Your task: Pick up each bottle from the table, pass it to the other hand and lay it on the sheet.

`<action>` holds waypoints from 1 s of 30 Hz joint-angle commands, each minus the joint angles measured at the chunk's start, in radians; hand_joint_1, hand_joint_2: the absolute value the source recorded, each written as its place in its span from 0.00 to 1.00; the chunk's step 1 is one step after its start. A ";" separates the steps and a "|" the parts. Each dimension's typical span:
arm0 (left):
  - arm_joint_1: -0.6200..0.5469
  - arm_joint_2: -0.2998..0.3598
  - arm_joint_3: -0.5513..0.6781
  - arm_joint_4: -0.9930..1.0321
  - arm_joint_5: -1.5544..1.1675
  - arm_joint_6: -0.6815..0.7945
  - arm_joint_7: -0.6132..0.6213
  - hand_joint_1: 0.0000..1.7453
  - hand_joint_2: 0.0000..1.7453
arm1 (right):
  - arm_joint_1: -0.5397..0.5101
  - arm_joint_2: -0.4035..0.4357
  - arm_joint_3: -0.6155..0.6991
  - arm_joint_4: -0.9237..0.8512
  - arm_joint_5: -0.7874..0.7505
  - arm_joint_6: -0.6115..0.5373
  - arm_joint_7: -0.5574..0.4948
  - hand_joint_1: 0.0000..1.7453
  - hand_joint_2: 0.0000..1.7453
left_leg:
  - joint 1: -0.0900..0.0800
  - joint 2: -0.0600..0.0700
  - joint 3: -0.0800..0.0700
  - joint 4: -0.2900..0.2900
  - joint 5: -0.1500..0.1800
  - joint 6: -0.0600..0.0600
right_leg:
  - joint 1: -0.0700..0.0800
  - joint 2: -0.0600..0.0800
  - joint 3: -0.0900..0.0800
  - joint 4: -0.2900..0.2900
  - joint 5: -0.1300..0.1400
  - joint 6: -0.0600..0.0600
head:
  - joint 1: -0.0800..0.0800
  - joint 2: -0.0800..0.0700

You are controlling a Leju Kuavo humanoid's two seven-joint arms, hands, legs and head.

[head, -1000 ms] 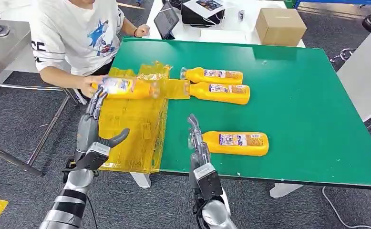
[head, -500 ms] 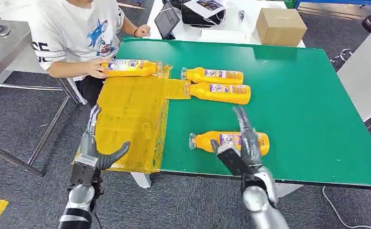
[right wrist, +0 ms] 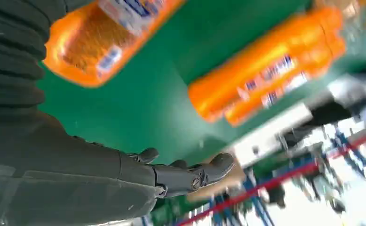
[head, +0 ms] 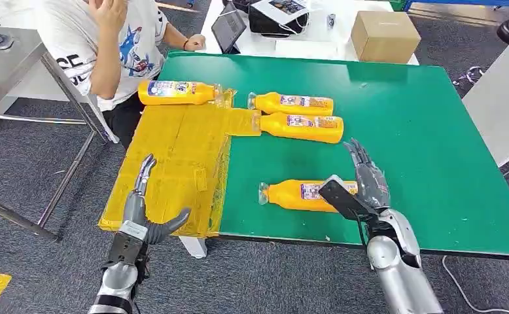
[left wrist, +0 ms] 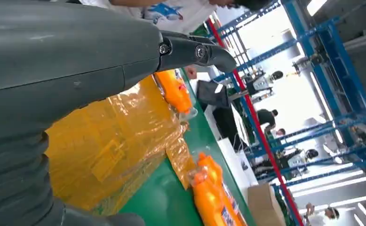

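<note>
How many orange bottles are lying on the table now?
4. One bottle lies at the yellow sheet's far edge, two lie side by side mid-table, and one lies near the right hand. None seems hidden.

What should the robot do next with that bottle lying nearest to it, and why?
Probably lower the right robot hand and close it around the nearest bottle. That hand is open right over the bottle's base end, holding nothing, while the left robot hand waits open at the sheet.
</note>
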 commanded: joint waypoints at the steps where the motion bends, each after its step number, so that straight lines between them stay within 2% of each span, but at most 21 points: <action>1: -0.063 0.005 -0.039 0.122 -0.008 -0.014 0.008 0.00 1.00 | -0.167 -0.036 0.083 0.388 -0.048 0.119 -0.034 0.00 1.00 | 0.001 0.002 0.004 -0.001 -0.001 -0.001 | 0.001 0.003 0.004 -0.002 0.001 -0.001 | 0.000 0.000; 9: -0.105 0.003 -0.041 0.181 0.003 -0.013 0.008 0.00 1.00 | -0.282 -0.018 0.174 0.592 -0.041 0.172 -0.035 0.00 1.00 | 0.001 0.002 0.004 -0.001 -0.001 -0.001 | 0.001 0.003 0.004 -0.001 0.000 -0.002 | 0.000 0.000; 16: -0.120 0.007 -0.036 0.199 0.009 -0.021 0.010 0.00 1.00 | -0.325 -0.015 0.229 0.632 -0.028 0.161 -0.019 0.00 1.00 | 0.001 0.002 0.004 0.000 0.000 -0.001 | 0.001 0.003 0.003 -0.001 0.000 -0.001 | 0.000 0.000; 27: -0.119 0.008 -0.036 0.199 0.009 -0.021 0.010 0.00 1.00 | -0.328 -0.016 0.229 0.631 -0.028 0.161 -0.019 0.00 1.00 | 0.001 0.001 0.004 -0.001 0.000 -0.001 | 0.001 0.001 0.004 -0.001 0.000 -0.001 | 0.000 0.000; 30: -0.128 0.006 -0.036 0.213 0.011 -0.024 0.012 0.00 1.00 | -0.352 -0.028 0.262 0.660 -0.020 0.203 -0.004 0.00 1.00 | 0.001 0.001 0.004 0.000 0.000 -0.001 | 0.001 0.001 0.004 -0.001 0.000 -0.001 | 0.000 0.000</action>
